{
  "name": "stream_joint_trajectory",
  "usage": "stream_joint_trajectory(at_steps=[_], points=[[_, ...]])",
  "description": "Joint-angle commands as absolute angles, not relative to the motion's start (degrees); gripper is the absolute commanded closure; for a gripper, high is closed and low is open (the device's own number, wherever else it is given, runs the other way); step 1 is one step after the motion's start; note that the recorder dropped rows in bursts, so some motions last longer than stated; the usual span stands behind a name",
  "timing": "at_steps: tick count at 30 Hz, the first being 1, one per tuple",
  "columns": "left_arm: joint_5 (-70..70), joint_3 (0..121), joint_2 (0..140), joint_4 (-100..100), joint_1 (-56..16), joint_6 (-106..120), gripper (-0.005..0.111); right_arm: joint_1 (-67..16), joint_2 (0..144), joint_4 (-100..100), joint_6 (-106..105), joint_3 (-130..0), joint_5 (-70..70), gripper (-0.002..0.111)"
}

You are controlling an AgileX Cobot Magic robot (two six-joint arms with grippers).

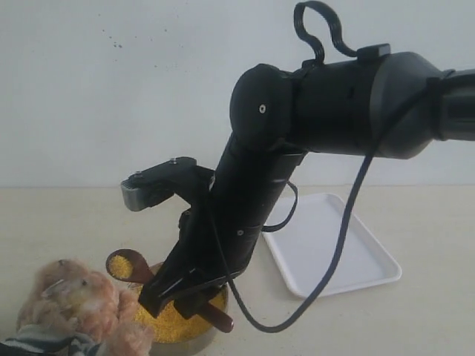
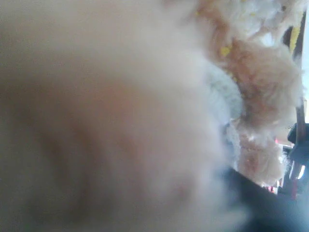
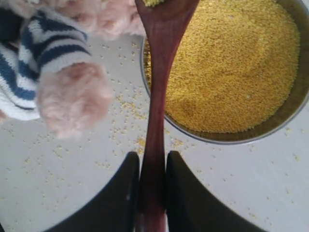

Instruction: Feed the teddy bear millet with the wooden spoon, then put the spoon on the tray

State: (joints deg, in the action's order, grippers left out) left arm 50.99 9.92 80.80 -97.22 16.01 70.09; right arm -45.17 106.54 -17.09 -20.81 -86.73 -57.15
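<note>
The teddy bear sits at the lower left, its striped sleeve and paw beside the bowl. The wooden spoon is held up near the bear's head with yellow grains in its bowl. My right gripper reaches across and is shut on the spoon's handle, with its jaws pressed on both sides. The millet fills the round metal bowl under the gripper. The white tray lies at the right. Blurred bear fur fills the left wrist view, and my left gripper cannot be made out.
Loose millet grains lie scattered on the table between the bear's paw and the metal bowl. The right arm's black cable hangs over the tray's near side. A plain wall stands behind the table.
</note>
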Motion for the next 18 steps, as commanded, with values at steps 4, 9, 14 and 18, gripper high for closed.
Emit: stream_joint_trajectory(at_steps=[4, 9, 14, 18], points=[[56.06, 11.42, 87.21, -97.04, 16.09, 70.59, 0.103, -47.89, 105.85, -17.45, -21.63, -86.60, -53.33, 0.109], [58.27, 11.42, 89.60, -97.48, 16.09, 70.59, 0.103, -49.87, 105.85, -16.97, -23.60, -86.60, -49.52, 0.109], [58.86, 11.42, 89.72, -98.14, 16.09, 71.79, 0.103, -51.92, 105.85, -13.18, -24.65, -86.60, -49.64, 0.109], [59.40, 11.42, 89.72, -98.14, 16.09, 71.79, 0.103, -53.19, 105.85, -6.98, -22.96, -86.60, -49.72, 0.109]])
